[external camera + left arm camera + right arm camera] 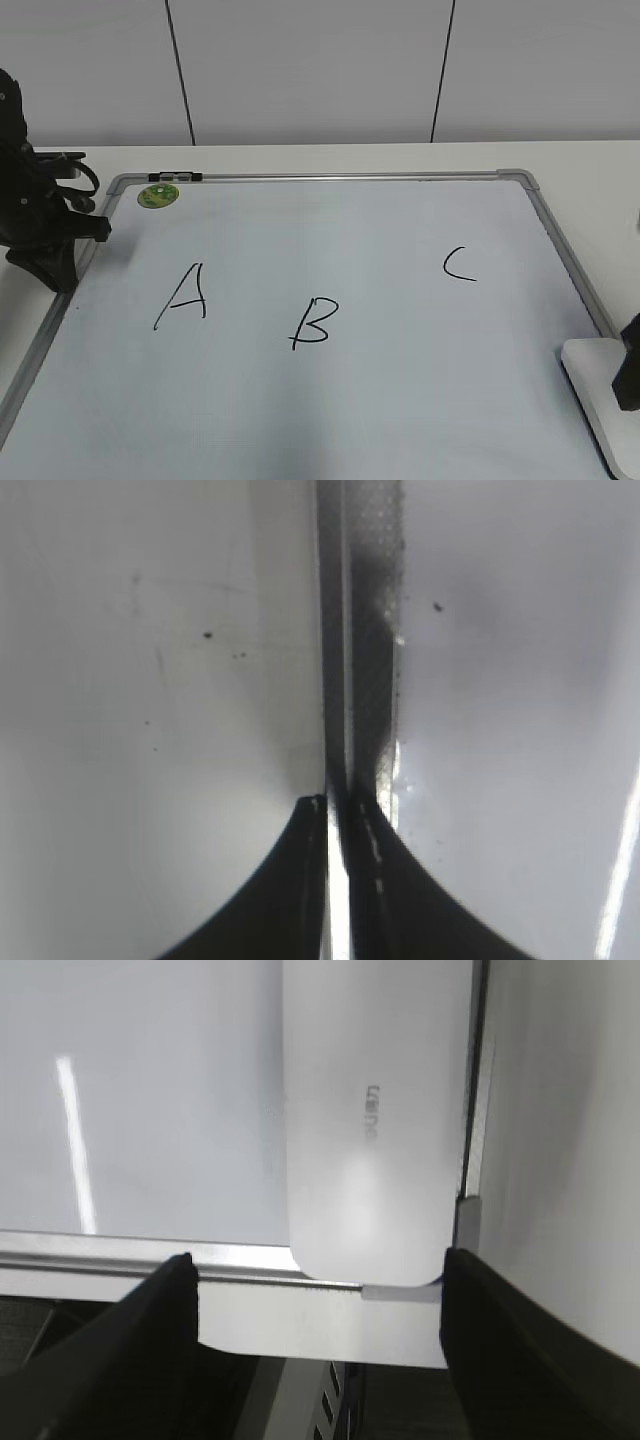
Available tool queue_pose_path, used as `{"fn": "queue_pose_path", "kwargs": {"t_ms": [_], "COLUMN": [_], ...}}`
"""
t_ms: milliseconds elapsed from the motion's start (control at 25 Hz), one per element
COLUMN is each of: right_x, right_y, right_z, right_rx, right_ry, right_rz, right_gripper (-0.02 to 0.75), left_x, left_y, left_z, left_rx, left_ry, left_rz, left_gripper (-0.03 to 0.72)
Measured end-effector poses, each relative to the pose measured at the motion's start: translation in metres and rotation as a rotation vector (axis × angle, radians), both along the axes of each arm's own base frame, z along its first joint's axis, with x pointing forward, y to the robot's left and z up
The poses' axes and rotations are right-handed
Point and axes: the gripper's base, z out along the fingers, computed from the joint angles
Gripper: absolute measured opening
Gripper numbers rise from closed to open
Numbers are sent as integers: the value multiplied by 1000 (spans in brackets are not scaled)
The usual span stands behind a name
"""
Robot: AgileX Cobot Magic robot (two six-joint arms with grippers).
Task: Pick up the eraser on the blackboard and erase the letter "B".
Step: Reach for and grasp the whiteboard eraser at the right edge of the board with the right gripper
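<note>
The blackboard [330, 250] is a white board with a grey frame lying flat on the table. The slanted black letter "B" [311, 324] sits at its middle, between "A" [183, 296] and "C" [459, 264]. The white eraser [598, 395] lies at the board's near right corner; in the right wrist view the eraser [375, 1110] shows small grey lettering. My right gripper [318, 1275] is open, its fingers at the eraser's near end, wider than the eraser. My left gripper [338, 802] is shut and empty over the board's left frame edge [362, 640].
A round green sticker [158, 195] and a black clip [175, 177] sit at the board's far left corner. The left arm [40, 225] stands at the board's left edge. The white table [590, 165] surrounds the board; a wall rises behind.
</note>
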Motion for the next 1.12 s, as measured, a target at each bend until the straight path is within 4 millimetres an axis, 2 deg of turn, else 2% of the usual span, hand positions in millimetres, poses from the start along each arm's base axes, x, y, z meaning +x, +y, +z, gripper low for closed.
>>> {"fn": "queue_pose_path", "kwargs": {"t_ms": [160, 320, 440, 840, 1120], "right_x": [11, 19, 22, 45, 51], "right_y": [0, -4, -7, -5, -5], "right_z": [-14, -28, -35, -39, -52], "right_rx": [-8, -62, -110, -106, -113], "right_ry": [19, 60, 81, 58, 104], "right_rz": [-10, -35, -32, -41, -32], "right_gripper": [559, 638, 669, 671, 671], "left_x": [0, 0, 0, 0, 0], "left_y": [0, 0, 0, 0, 0], "left_z": [0, 0, 0, 0, 0], "left_rx": [0, 0, 0, 0, 0], "left_ry": [0, 0, 0, 0, 0], "left_rz": [0, 0, 0, 0, 0], "left_gripper": [25, 25, 25, 25, 25]}}
